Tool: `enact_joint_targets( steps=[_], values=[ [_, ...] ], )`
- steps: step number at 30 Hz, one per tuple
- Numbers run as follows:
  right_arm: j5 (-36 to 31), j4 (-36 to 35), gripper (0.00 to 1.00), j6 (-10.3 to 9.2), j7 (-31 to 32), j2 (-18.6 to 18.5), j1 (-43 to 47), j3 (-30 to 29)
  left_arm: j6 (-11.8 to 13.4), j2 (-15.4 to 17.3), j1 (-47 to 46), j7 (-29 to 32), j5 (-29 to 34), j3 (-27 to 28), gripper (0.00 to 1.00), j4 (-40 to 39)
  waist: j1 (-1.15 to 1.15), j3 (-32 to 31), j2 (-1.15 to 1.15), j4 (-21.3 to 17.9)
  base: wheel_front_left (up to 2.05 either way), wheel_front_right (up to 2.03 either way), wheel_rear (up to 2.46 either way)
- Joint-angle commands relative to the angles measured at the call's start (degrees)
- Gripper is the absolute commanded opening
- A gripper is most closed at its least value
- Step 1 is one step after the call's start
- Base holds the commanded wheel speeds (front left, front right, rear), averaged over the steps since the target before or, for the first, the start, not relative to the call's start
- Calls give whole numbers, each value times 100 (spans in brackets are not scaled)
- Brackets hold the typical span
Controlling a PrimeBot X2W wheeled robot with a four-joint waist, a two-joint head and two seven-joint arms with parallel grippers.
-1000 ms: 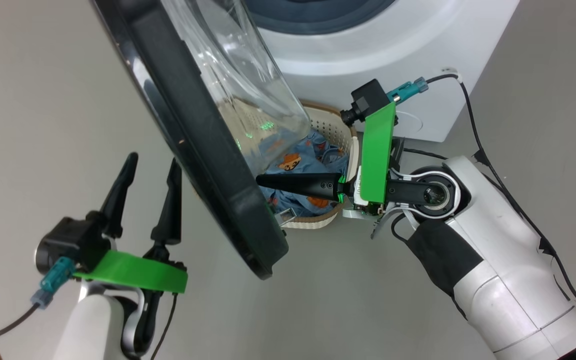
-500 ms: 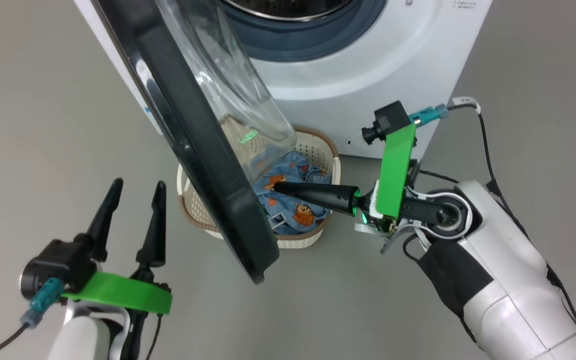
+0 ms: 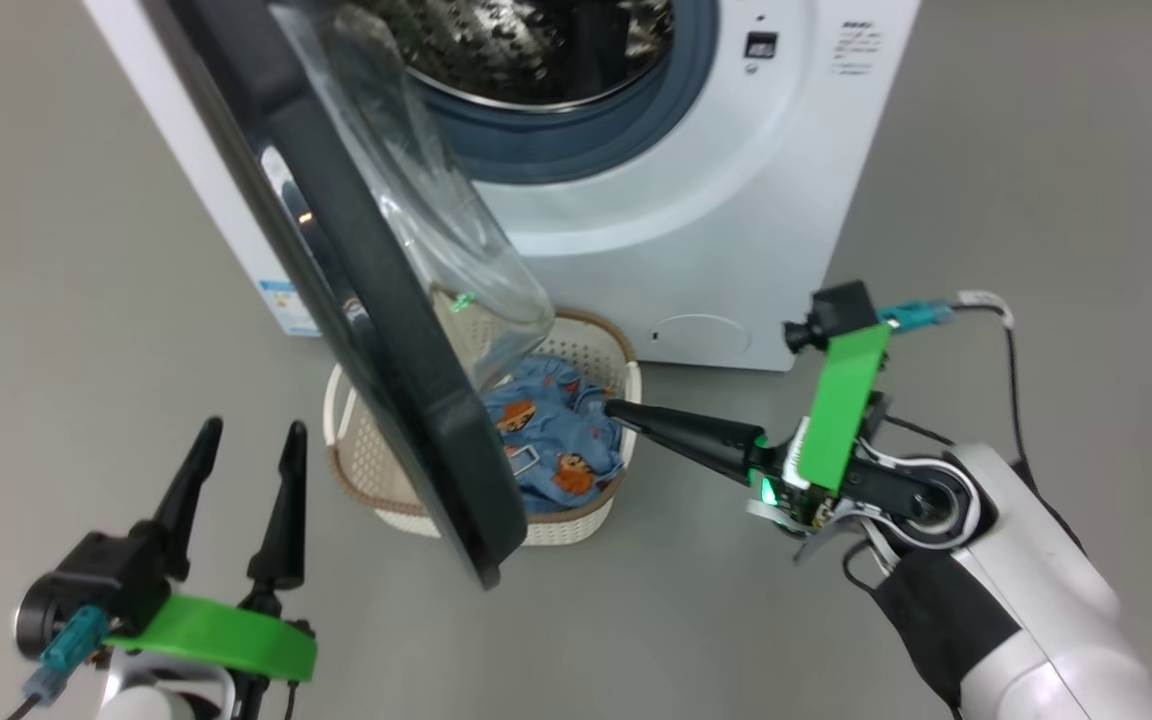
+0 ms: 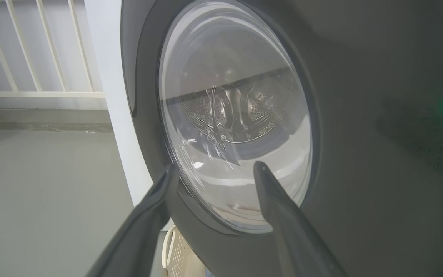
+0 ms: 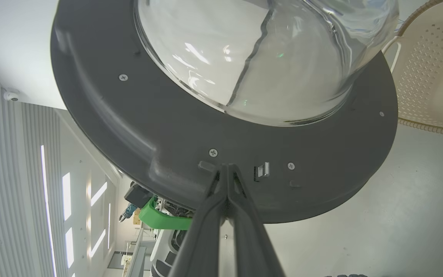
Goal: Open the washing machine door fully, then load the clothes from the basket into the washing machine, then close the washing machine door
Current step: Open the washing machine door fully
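Backs clenched right gripper (image 3: 614,407) off washing machine door (image 3: 356,300), now apart beyond its tips; keeps left gripper (image 3: 252,428) splayed, empty; opening still unfinished.

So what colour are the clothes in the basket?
Light blue clothes with orange-brown cartoon figures; best in head view.

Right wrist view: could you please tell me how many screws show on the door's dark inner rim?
4 screws: one far left, one above the right claw, one beside the latch, one far right. Others may be hidden.
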Motion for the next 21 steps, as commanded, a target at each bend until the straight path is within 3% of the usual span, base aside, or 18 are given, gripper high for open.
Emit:
enact_joint_targets(
  steps=[1,2,3,21],
  values=[
    [-30,-203,42,18,-149,10,87,-27,-9,174,-9,-37,-4,257,100,-110,0,-142,0,-157,0,0,0],
    [-78,-221,87,18,-274,-7,120,-63,-9,188,22,-37,-10,276,100,-107,0,-168,0,-197,0,0,0],
    [-136,-250,100,18,-401,-19,144,-93,-9,204,48,-37,-12,294,100,-106,0,-190,0,-234,0,0,0],
    [-2151,-534,100,18,-3296,-191,365,-589,-9,207,264,-37,17,426,100,-149,0,-435,0,-569,0,0,0]
  ],
)
